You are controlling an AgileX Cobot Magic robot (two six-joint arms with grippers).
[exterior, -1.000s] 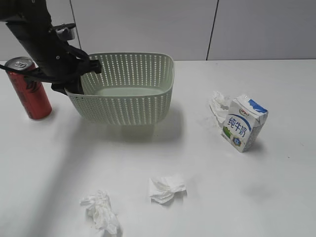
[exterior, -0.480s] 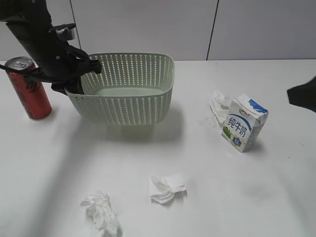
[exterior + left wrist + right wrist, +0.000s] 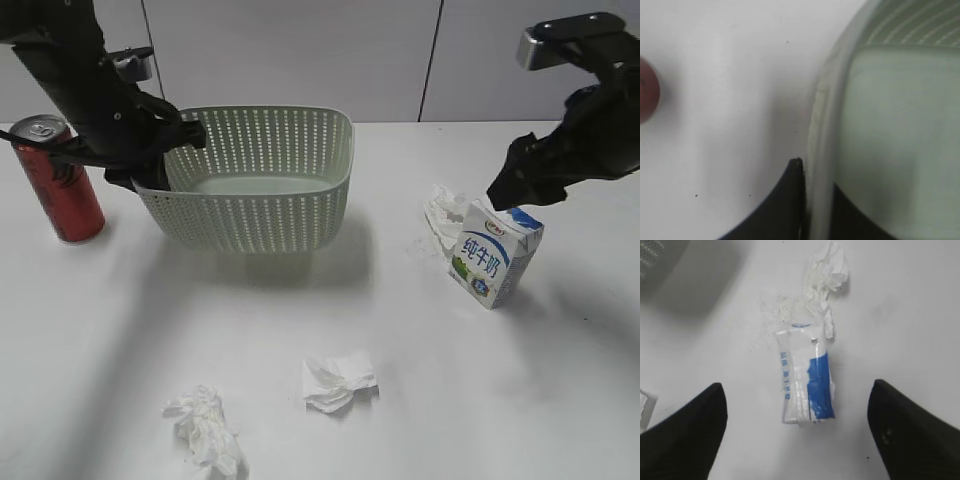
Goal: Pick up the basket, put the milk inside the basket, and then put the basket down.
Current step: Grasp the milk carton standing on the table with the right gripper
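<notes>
Exterior view: the right gripper [image 3: 515, 190] hangs just above the milk [image 3: 493, 249], which stands on the worktop [image 3: 400, 330] well right of the basket [image 3: 255, 180]; the left gripper [image 3: 150, 150] clamps the basket's left rim.

Left wrist view: fingers [image 3: 785, 200] straddle the basket wall [image 3: 822, 150].

Right wrist view: the gripper [image 3: 795, 425] is spread wide, the milk [image 3: 805, 385] centred between its fingers, long axis running along the gap.
</notes>
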